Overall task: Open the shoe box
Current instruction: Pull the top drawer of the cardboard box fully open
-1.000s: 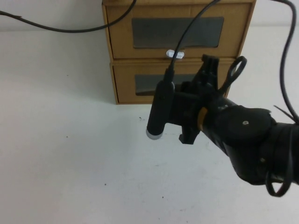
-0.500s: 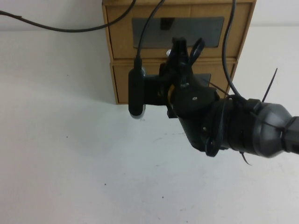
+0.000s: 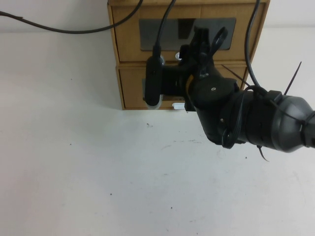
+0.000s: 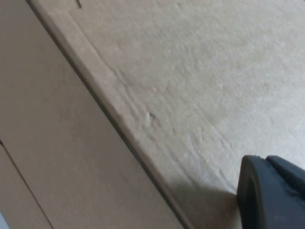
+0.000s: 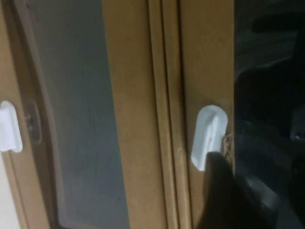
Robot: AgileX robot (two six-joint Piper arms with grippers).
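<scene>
Two brown cardboard shoe boxes are stacked at the back, the upper box [image 3: 127, 39] on the lower box [image 3: 129, 96]. Each has a dark window and a white handle. My right gripper [image 3: 199, 43] is pressed up to the upper box's front, right by its white handle [image 5: 207, 136], which sits at the seam between the boxes. The lower box's handle [image 3: 178, 105] shows under the arm and is free. My left gripper [image 4: 272, 191] is out of the high view. Its dark tip lies against a plain cardboard surface [image 4: 190, 71].
The right arm's black wrist camera [image 3: 153, 83] hangs in front of the lower box's window. Black cables [image 3: 74, 30] trail across the back. The white tabletop [image 3: 74, 172] stretches in front of and left of the boxes.
My right arm has swung from the right front in to the boxes, then lifted from the lower box's front up to the upper box's handle. The boxes have not moved.
</scene>
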